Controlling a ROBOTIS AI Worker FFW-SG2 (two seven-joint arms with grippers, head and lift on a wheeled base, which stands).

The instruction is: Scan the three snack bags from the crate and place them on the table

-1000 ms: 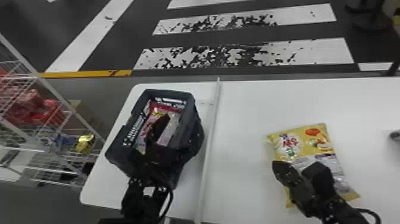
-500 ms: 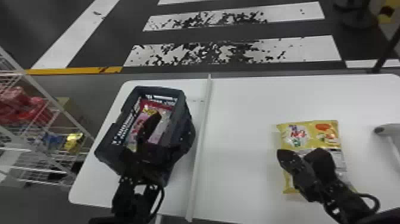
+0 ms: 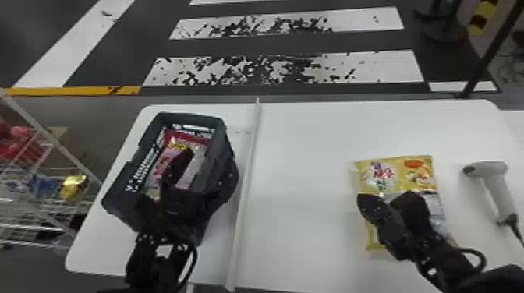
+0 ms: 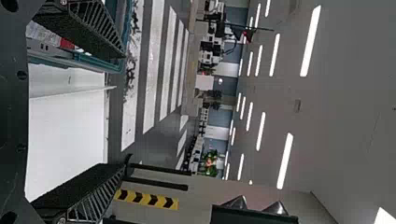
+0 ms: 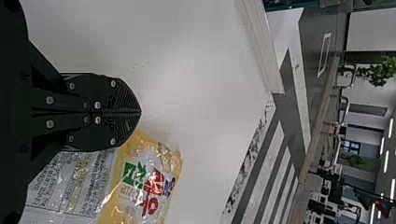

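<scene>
One yellow bag (image 3: 405, 179) beside closed right fingers (image 3: 370, 206), pink bag (image 3: 161, 165) near open left fingers (image 3: 180, 163).

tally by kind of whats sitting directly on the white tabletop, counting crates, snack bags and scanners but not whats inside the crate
dark grey rectangular plastic crate: 1
yellow and silver plastic snack bag: 1
white handheld plastic scanner: 1
total: 3

Yellow bag (image 3: 417, 181); dark crate (image 3: 223, 156); black-white striped floor (image 3: 288, 46).
</scene>
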